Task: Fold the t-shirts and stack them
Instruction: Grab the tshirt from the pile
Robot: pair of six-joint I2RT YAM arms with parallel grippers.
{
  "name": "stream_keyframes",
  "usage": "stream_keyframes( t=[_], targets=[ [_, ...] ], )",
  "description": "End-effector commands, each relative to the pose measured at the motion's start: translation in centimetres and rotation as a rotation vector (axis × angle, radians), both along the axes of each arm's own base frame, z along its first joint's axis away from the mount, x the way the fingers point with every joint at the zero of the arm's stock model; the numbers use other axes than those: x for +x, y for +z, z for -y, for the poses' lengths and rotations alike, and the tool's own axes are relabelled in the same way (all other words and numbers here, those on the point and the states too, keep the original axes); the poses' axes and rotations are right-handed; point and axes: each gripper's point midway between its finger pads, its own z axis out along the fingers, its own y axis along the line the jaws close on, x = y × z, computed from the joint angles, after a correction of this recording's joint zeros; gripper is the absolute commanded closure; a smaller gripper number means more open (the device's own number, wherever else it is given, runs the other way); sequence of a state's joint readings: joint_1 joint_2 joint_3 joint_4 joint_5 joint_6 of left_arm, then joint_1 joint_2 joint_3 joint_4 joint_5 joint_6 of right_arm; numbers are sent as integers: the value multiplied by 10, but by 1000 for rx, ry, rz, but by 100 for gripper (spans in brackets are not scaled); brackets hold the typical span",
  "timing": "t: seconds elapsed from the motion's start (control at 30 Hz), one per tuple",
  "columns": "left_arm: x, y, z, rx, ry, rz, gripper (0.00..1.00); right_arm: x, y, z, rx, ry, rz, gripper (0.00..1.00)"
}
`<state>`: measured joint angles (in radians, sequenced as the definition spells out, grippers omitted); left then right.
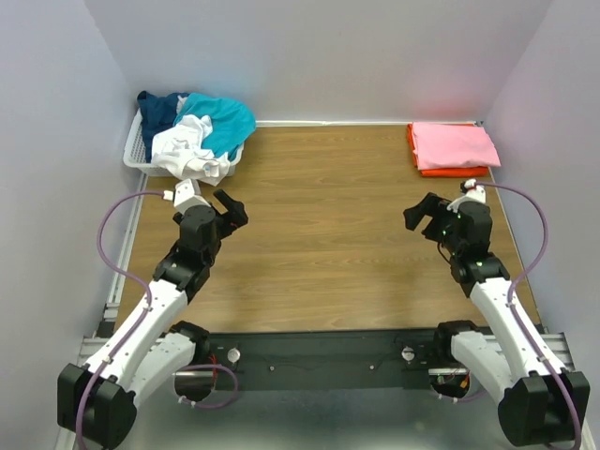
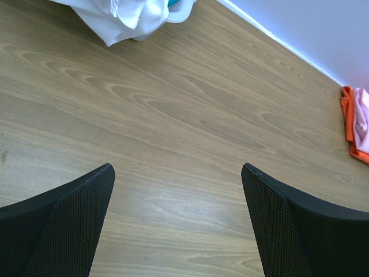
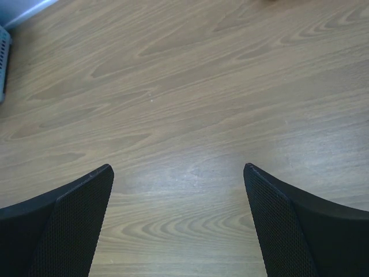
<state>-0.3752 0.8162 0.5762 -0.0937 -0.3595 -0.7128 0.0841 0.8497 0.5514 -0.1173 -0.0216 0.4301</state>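
At the near edge of the table (image 1: 328, 281), a smooth wood-grain laminate, we log both arms reaching forward at about the same depth. The left gripper (image 1: 228, 210) stands wide apart with nothing between its black, mesh-textured fingers (image 2: 69, 225). The right gripper (image 1: 419, 214) is equally spread and empty, and its wrist view shows only wood grain below. Further out on the left, a white slatted plastic basket (image 1: 136, 157) sits in the far-left corner. The white t-shirt (image 1: 187, 150), soft and crumpled, spills over the basket's near rim, and its lowest fold hangs to the table. Behind it lie the teal t-shirt (image 1: 225, 117) and the navy t-shirt (image 1: 157, 108), both bunched. We judge the white one the next pick. It lies just ahead of the left gripper and slightly to its left, near, and well apart from the right arm, so the left arm is clearly the closer. As a heap it shows no readable long axis, and we cannot tell where collar or hem lie. In the far-right corner, the pink t-shirt (image 1: 455, 145) lies folded flat on the folded orange t-shirt (image 1: 441, 172). That stack's long side runs left to right, ahead of the right gripper.
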Motion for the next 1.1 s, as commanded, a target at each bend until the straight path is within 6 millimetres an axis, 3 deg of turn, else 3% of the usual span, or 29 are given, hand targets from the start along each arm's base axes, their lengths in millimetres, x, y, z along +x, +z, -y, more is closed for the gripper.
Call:
stream_keyframes(
  t=[0.0, 0.07, 0.2, 0.3, 0.33, 0.37, 0.4, 0.43, 0.5, 0.53, 0.6, 0.63, 0.67, 0.7, 0.77, 0.9, 1.07],
  targets=[
    [9, 10, -8, -1, 71, 10, 1, 3, 22, -5, 24, 18, 90, 0],
    [14, 8, -9, 9, 86, -3, 1, 3, 24, -6, 26, 21, 93, 0],
    [33, 33, -17, 7, 165, 19, 1, 2, 20, -9, 31, 37, 85, 0],
    [52, 41, -36, 26, 256, 0, 1, 3, 11, -11, 37, 50, 59, 0],
    [56, 40, -43, 6, 292, -25, 1, 4, 11, -13, 40, 55, 59, 0],
    [64, 23, -49, 24, 315, -94, 1, 4, 10, -14, 41, 63, 53, 0],
    [74, 35, -58, 18, 335, -94, 1, 4, 9, -16, 47, 73, 49, 0],
    [80, 16, -73, 38, 371, -171, 1, 4, 8, -16, 46, 76, 48, 0],
    [92, 18, -94, 45, 433, -188, 1, 4, 7, -16, 45, 73, 49, 0],
    [98, 7, -100, 50, 445, -225, 1, 4, 7, -15, 44, 70, 52, 0],
    [113, 5, -114, 27, 451, -231, 1, 5, 9, -16, 42, 76, 56, 0],
    [118, 4, -110, 22, 430, -232, 2, 5, 9, -17, 41, 79, 56, 0],
    [121, 2, -122, 12, 449, -235, 2, 5, 9, -17, 40, 83, 58, 0],
    [126, 5, -122, 7, 441, -225, 2, 4, 9, -17, 38, 87, 60, 0],
    [132, -1, -143, -4, 476, -235, 2, 3, 9, -17, 38, 88, 63, 0],
    [151, 0, -152, 10, 445, -229, 3, 1, 10, -18, 39, 92, 69, 0],
    [170, -19, -151, 14, 403, -266, 7, 1, 7, -17, 35, 91, 62, 0]
  ],
)
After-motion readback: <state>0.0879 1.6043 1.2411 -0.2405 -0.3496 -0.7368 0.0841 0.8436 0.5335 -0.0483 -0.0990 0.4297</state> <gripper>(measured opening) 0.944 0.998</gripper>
